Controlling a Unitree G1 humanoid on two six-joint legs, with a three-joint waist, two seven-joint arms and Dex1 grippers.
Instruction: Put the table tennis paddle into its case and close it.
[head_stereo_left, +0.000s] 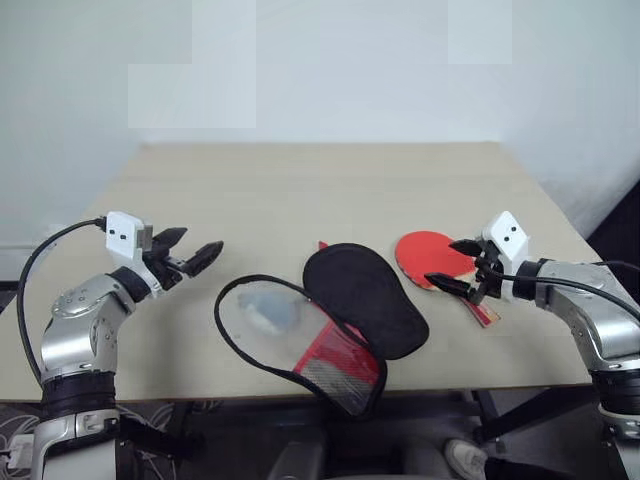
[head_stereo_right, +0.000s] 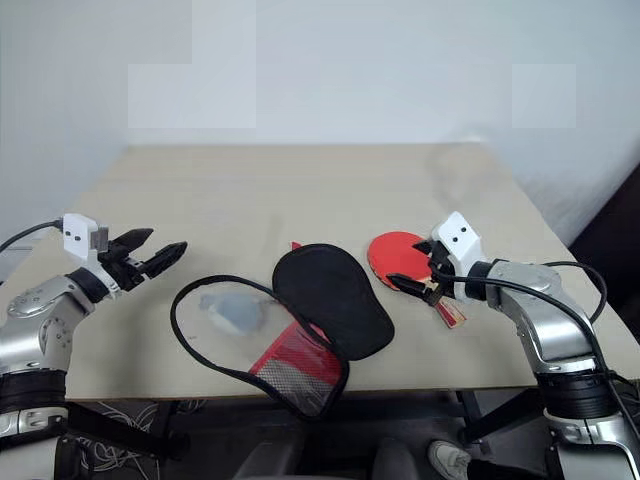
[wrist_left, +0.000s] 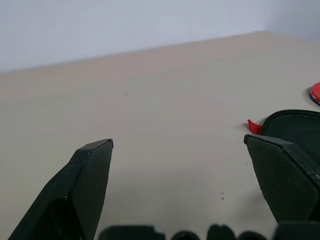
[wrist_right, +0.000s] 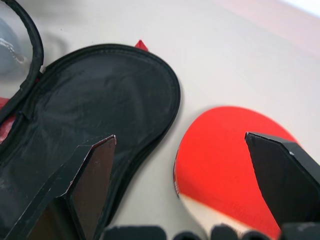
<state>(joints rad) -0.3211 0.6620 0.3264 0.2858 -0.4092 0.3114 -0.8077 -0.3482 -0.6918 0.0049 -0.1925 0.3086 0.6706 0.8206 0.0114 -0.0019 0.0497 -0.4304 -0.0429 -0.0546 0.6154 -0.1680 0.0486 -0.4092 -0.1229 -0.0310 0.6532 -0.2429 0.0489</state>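
The case lies unzipped and spread flat near the table's front edge. Its black half (head_stereo_left: 365, 298) is folded out to the right, and its clear-and-red half (head_stereo_left: 300, 340) lies to the left with a grey-blue pom-pom (head_stereo_left: 272, 308) showing through. The table tennis paddle (head_stereo_left: 422, 255) rests red face up just right of the case, handle towards the table's right front. My right gripper (head_stereo_left: 443, 261) hovers open over the paddle where blade meets handle, one finger on each side; in the right wrist view the paddle (wrist_right: 225, 165) is below the fingers. My left gripper (head_stereo_left: 200, 240) is open, left of the case, holding nothing.
The beige table (head_stereo_left: 300, 190) stretches back to a white wall. The case's red end hangs out over the table's front edge (head_stereo_left: 250, 392). A small red tab (wrist_left: 254, 126) sticks out at the black half's far rim.
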